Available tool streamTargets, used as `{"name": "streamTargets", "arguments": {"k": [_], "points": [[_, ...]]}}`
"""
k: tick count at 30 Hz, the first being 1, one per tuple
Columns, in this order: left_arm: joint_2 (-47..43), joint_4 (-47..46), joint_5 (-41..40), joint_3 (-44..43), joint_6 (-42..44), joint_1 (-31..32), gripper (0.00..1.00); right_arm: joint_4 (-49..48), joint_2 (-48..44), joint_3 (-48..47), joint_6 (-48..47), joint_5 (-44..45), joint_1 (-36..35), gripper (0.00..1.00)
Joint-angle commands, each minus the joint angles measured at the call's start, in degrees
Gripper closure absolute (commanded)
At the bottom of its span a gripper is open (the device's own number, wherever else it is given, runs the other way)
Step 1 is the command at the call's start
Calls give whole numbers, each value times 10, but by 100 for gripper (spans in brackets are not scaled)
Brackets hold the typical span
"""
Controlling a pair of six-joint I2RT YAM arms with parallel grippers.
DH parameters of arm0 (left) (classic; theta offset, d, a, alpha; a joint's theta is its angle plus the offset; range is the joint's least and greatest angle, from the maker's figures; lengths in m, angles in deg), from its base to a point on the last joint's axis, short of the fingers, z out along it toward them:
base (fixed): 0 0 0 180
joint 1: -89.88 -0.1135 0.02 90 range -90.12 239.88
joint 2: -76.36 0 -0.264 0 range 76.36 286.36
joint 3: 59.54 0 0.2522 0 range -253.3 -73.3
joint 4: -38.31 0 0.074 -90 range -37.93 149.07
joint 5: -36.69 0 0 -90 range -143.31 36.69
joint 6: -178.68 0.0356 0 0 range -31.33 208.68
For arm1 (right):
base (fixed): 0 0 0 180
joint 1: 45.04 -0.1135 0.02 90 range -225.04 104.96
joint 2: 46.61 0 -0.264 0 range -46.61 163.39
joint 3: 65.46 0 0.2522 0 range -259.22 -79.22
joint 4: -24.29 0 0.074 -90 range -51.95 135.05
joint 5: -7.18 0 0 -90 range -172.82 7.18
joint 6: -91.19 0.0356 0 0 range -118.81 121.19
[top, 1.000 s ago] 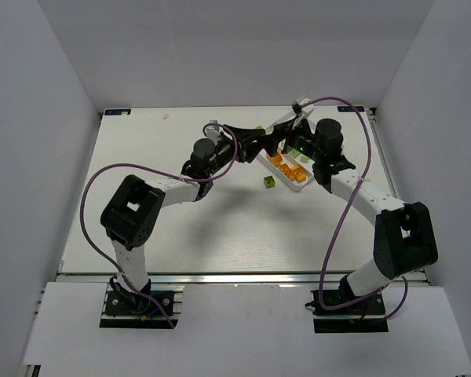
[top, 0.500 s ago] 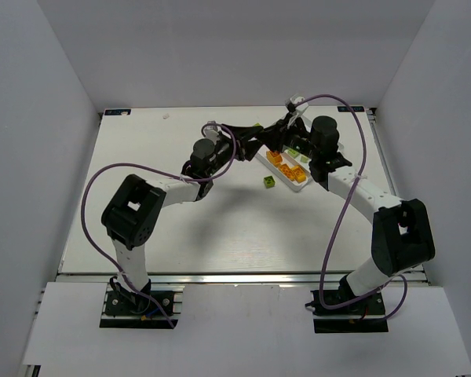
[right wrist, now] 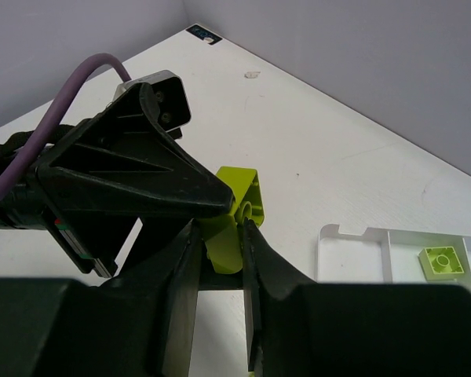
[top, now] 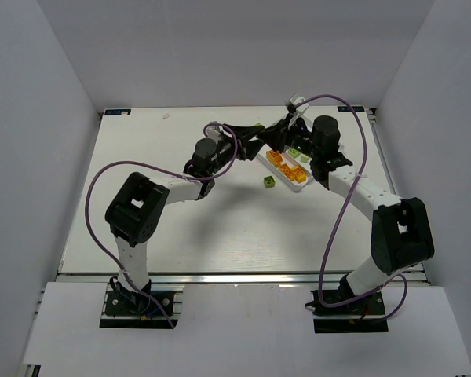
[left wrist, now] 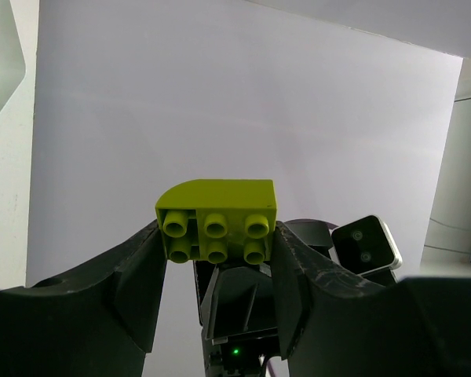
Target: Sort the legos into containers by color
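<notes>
One lime green lego (left wrist: 217,206) is held in the air between both grippers. My left gripper (left wrist: 216,239) is shut on its two sides, studs facing the camera. My right gripper (right wrist: 220,236) is shut on the same lego (right wrist: 239,192), pinching its thin lower edge just below the left gripper's finger (right wrist: 133,177). In the top view the two grippers meet beside the near-left end of the white tray (top: 304,184). One of its containers holds several orange legos (top: 286,166), another holds green ones (top: 295,152). A loose green lego (top: 268,182) lies on the table beside the tray.
The tray sits diagonally at the back right of the white table, and its corner (right wrist: 353,239) with a green lego (right wrist: 442,261) shows in the right wrist view. Grey walls enclose the table on three sides. Purple cables loop over both arms.
My right gripper shut on the lime lego held by the left gripper. The left arm barely moved.
</notes>
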Motion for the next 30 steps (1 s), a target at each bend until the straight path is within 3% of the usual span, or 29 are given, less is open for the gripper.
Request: {"name": "streamTargets", "arguments": {"k": [1,8,18,20,25,30], "points": [[-5,-25,21,-22,-7,8,41,-33,0,-21,6,2,3,94],[9,-22,22,-37,-7,8,23,-35,-5,-15,6,12,8,95],[30,19,22,-73,3,-5,9,-25,-11,-5,-4,56,28,96],[12,72,18,-63,30,-10,2,-18,-6,-11,2,76,36,96],[-39,315,-8,-67,143,-28,2,-2,14,-21,5,83,75,97],[-63,410,-19,-70,221,-34,2,29,57,-48,-22,104,102,99]]}}
